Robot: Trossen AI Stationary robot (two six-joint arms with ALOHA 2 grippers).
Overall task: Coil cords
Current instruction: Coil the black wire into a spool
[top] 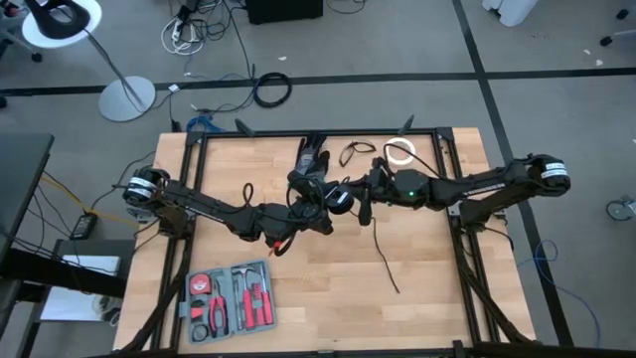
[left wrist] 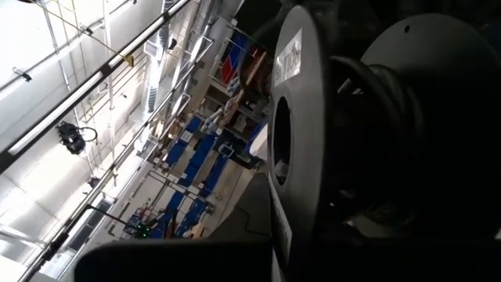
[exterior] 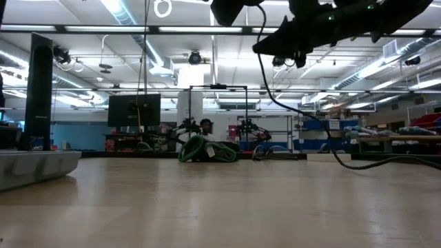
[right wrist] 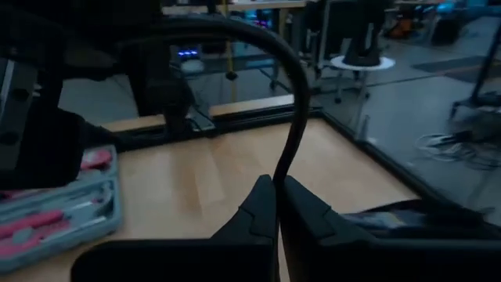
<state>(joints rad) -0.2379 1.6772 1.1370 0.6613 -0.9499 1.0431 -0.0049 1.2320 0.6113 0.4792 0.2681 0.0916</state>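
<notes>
A black spool wound with cord (top: 339, 201) is held up over the middle of the table. In the left wrist view it shows as cord (left wrist: 376, 133) wound beside a dark grey disc (left wrist: 291, 141). My left gripper (top: 324, 202) is at the spool, its fingers hidden. My right gripper (right wrist: 275, 192) is shut on the cord's tail just right of it. The tail (top: 384, 254) drops to the table and runs toward the near edge; it also shows in the low view (exterior: 275, 103). A small loose cord loop (top: 358, 151) lies flat at the far edge. My left gripper holds the spool lifted clear of the table. The spool itself hides the fingers and the place of contact. My right gripper pinches the cord's tail (right wrist: 283, 160) between its two fingertips. The cord rises from them and arcs over toward the spool. Its other stretch hangs slack below to the table (exterior: 344, 162).
A white tape roll (top: 399, 151) lies at the far edge, right of the small loop. A grey tool case (top: 231, 298) with red-handled tools lies at the near left; it also shows in the right wrist view (right wrist: 55, 207). A thicker black cable ring (top: 271, 89) lies on the floor beyond.
</notes>
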